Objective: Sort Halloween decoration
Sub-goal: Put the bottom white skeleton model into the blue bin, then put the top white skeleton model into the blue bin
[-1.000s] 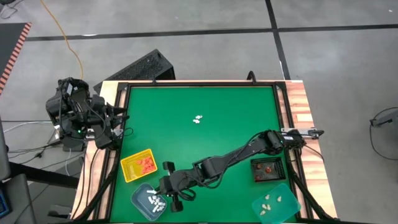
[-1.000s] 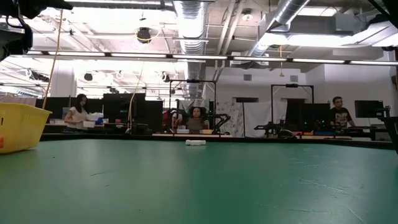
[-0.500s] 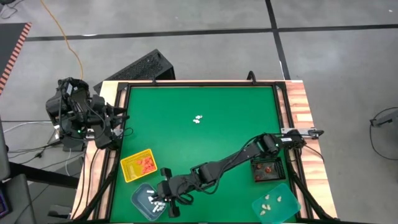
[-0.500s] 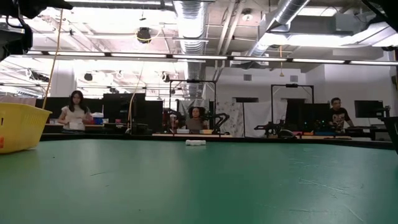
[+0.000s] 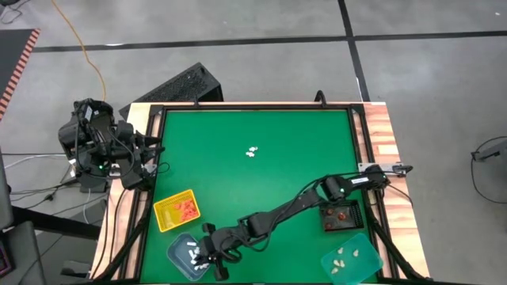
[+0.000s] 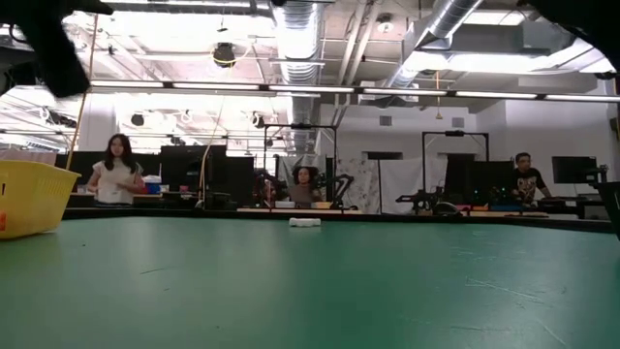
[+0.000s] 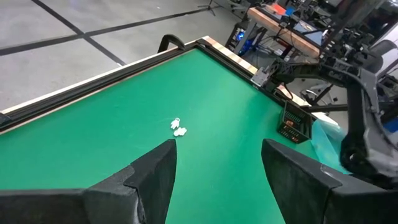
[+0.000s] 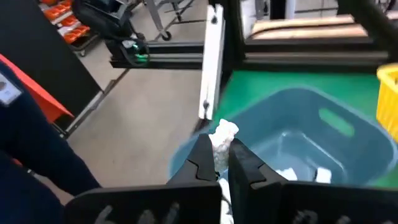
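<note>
My right gripper (image 8: 216, 163) is clenched on one white trinket (image 8: 222, 134), above the blue tray (image 5: 184, 255), which holds a few white pieces. My left gripper (image 7: 217, 165) is about half open and waits at the table's left edge. Two white trinkets (image 5: 252, 151) lie on the green table (image 5: 261, 178). I count four trays: the yellow tray (image 5: 177, 210) with orange pieces, the black tray (image 5: 341, 214), the teal tray (image 5: 352, 258) with white ones. Three people are in the room behind.
</note>
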